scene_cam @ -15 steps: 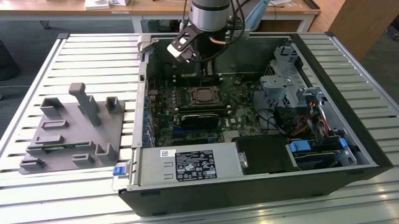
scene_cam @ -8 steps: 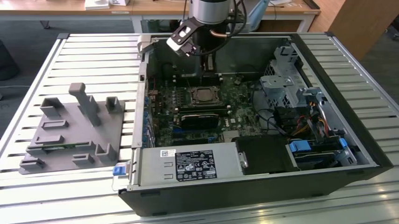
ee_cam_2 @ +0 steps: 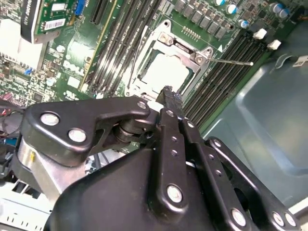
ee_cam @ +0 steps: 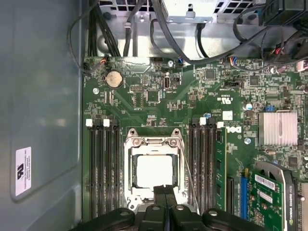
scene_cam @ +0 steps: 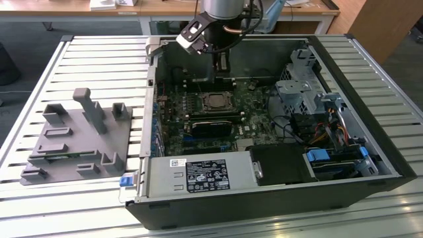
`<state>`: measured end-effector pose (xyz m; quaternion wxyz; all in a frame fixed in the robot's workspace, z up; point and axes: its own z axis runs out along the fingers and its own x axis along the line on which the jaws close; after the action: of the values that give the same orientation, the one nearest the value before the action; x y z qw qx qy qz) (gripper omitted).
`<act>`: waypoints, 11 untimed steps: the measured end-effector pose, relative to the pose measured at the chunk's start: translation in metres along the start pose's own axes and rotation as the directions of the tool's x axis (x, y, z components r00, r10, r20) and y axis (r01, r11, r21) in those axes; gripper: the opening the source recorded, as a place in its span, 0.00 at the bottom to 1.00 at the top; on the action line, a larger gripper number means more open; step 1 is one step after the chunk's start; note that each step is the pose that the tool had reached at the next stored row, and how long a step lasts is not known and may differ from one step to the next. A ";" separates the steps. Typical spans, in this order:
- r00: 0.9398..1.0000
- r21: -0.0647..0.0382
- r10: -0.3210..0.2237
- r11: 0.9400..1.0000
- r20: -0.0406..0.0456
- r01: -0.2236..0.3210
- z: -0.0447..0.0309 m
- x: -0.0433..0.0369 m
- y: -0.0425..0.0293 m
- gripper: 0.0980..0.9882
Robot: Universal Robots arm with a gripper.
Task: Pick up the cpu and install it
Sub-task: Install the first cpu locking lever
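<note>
**A:** The gripper (ee_cam: 165, 189) is being caught in the first wrist view. Its two fingers (ee_cam: 159, 198) are being pressed flat against each other, and nothing is being pinched between them.

**B:** Confirmed. In the second wrist view the same closed tips are being shown just over one edge of the socket frame (ee_cam_2: 166, 36). Whether that edge is being touched cannot be told.

**A:** And the cpu (ee_cam: 154, 171)?

**B:** It is being carried in the socket, lying flat. Its pale metal top is being framed on all sides by the silver socket frame, on the green motherboard (ee_cam: 144, 96).

**A:** So it is not being gripped at all?

**B:** No, the closed tips are being held beside it, at the frame's edge.

**A:** Black memory slots (ee_cam: 103, 168) are being shown in rows on both sides of the socket. A ribbed silver heatsink (ee_cam: 278, 128) is being seen further along the board.

**B:** In the exterior view the computer case (scene_cam: 370, 148) is being displayed open, lying on a slatted table (scene_cam: 99, 64). The arm (scene_cam: 221, 10) is being reached down into it from the far side.

**A:** A grey fixture (scene_cam: 73, 144) with upright posts is being shown on the table at the exterior view's left, just beside the case.
</note>
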<state>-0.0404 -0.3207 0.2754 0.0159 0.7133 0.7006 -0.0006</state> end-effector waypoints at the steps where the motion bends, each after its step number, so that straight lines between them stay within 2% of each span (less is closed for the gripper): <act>1: 1.000 0.000 -0.007 1.000 0.003 0.007 0.0000 0.0000 0.0000 0.01; 5: 0.997 -0.002 -0.078 0.997 0.002 0.078 0.0005 -0.0001 -0.0001 0.01; 11: 0.986 -0.004 -0.166 0.986 0.000 0.166 0.0008 0.0000 0.0000 0.01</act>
<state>-0.0404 -0.3208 0.2746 0.0172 0.6525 0.7576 -0.0006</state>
